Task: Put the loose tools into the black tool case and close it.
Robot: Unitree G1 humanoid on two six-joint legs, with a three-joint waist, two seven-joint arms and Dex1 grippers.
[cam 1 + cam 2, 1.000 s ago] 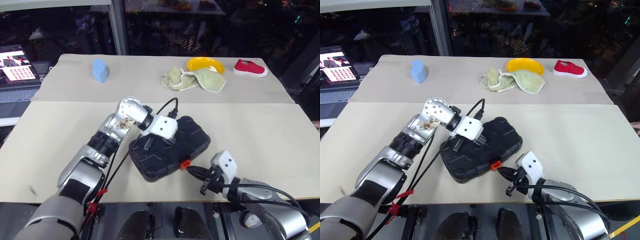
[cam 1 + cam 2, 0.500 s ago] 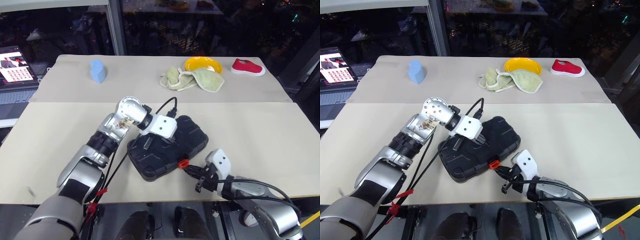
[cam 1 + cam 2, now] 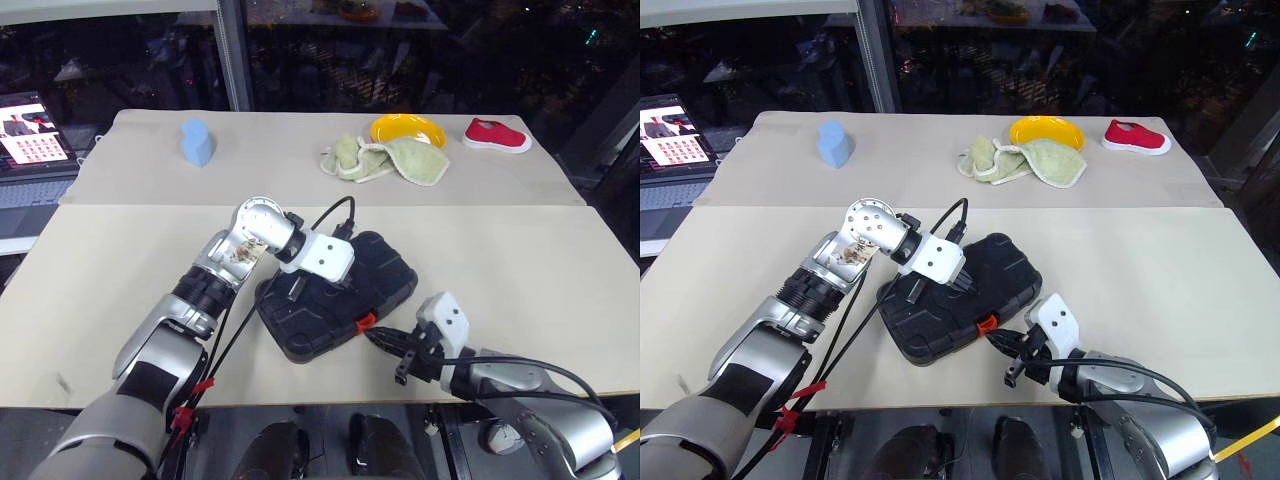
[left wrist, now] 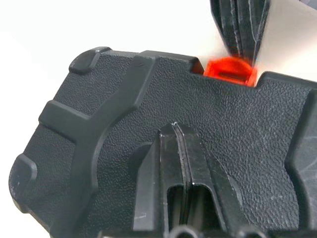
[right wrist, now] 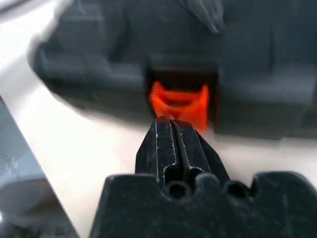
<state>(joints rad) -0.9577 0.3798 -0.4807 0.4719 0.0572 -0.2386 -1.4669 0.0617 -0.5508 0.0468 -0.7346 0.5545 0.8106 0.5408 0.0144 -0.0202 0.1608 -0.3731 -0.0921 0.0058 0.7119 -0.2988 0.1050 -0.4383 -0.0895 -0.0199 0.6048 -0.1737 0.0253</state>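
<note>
Leftmost, a laptop [image 3: 30, 150] sits at the table's edge and a blue object [image 3: 198, 141] stands well behind the work; neither matters to the step in hand. Nearer the middle, the left gripper [image 4: 179, 144] rests on the ribbed lid of the black tool case [image 3: 385, 275] with its two fingers pressed together, holding nothing; the arm reaches in from the left, wrist bent so the gripper angles down and toward the right, which looks meant to pin the lid flat while the catch is worked. No loose tools lie on the table, so by my reading they are already inside and the lid is down. The case lies slantwise near the table's front edge, its orange latch [image 3: 366, 322] on the side facing the robot. To the right, the right gripper [image 5: 174, 130], fingers likewise closed and empty, points forward and leftward, tip just at the latch, probably to push it home; whether it touches, I cannot tell. Far back lie green cloths [image 3: 390, 158], a yellow plate [image 3: 410, 129] and a red shoe [image 3: 497, 136].
</note>
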